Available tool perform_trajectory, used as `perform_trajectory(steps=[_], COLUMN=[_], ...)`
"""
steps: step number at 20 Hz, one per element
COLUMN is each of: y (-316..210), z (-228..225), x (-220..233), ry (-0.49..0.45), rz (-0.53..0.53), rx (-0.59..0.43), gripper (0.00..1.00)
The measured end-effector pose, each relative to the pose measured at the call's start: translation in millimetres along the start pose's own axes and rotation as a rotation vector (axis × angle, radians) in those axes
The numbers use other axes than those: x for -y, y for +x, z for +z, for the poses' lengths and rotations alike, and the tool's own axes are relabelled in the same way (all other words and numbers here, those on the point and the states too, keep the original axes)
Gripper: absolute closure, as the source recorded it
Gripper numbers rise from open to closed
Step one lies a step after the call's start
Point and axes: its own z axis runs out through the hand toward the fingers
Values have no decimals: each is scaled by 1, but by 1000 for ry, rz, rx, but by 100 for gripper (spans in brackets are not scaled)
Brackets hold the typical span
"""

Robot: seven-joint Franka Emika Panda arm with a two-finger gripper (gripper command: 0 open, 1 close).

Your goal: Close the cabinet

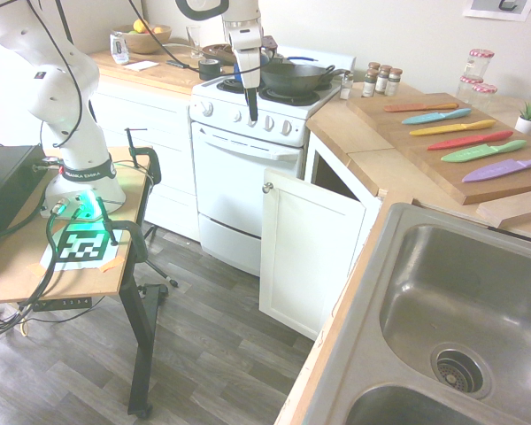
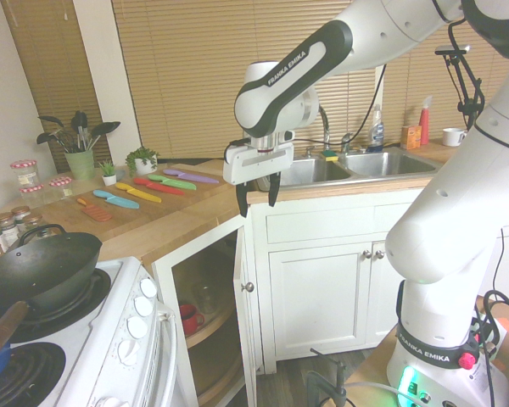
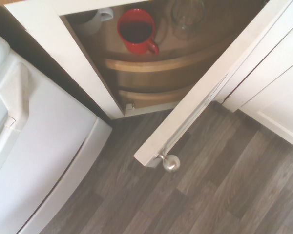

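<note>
the cabinet (image 1: 317,310) sits at the corner between the stove (image 1: 247,189) and the sink (image 1: 396,217), under the wooden counter (image 1: 361,166), and its door (image 1: 310,248) stands well open. the door is hinged at the sink-side edge of the opening; its free edge reaches out over the floor, with the round knob (image 2: 248,287) near the top corner of that edge, on the outer face. inside, a red mug (image 3: 136,30) shows on a curved shelf (image 3: 161,64).

the gripper (image 2: 257,202) is open and empty, its two fingers apart and pointing down, above the door and touching nothing. the knob lies below it. what the next move turns on, i'd judge, is which side of the door the fingers come down on: they need the outer, knob side, so that a sweep towards the stove and in swings it shut. (come down on the inner side and a push would only open it wider.) the door's long axis is upright, so there is plenty of edge to push on; this one arm (image 2: 369,51) has the job alone.

as for writing, "franka emika" can be read along the arm and again round its base; labels on the spice jars (image 1: 370,83) are too small to read.
</note>
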Motion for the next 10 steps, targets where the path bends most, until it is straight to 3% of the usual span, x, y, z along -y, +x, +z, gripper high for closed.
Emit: perform_trajectory(steps=[7, 10], y=[-5, 24], z=[30, 38], x=[9, -14], ry=[-33, -29], rz=[-23, 24], rx=[44, 51], gripper=[0, 0])
